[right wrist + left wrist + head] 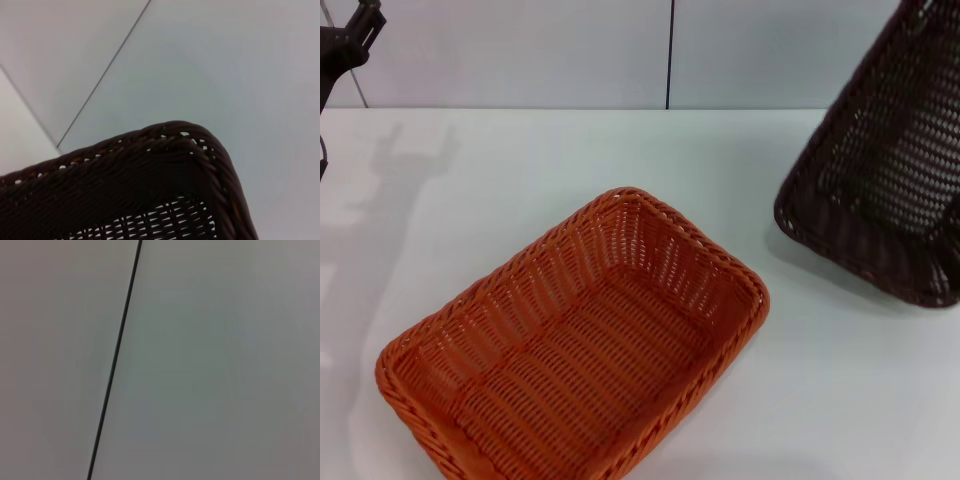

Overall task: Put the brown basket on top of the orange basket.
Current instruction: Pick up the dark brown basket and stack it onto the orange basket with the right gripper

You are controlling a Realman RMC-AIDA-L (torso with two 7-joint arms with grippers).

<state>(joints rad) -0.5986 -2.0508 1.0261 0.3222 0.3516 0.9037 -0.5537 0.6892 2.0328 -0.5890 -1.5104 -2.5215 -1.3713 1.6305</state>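
The orange basket [582, 352] lies empty on the white table [520, 170], near the front and slightly left of centre, turned at an angle. To its right the brown basket [890, 190] is tipped up steeply, its lower edge close to the table and its upper part running out of the picture at the top right. The right wrist view shows a corner of the brown basket's braided rim [190, 137] very close up, with no fingers visible. My left gripper [350, 40] hangs raised at the far left, well away from both baskets.
A pale wall with a thin dark seam [669, 50] runs behind the table. The left wrist view holds only that wall and its seam [117, 355]. Bare table surface lies between the two baskets and to the left.
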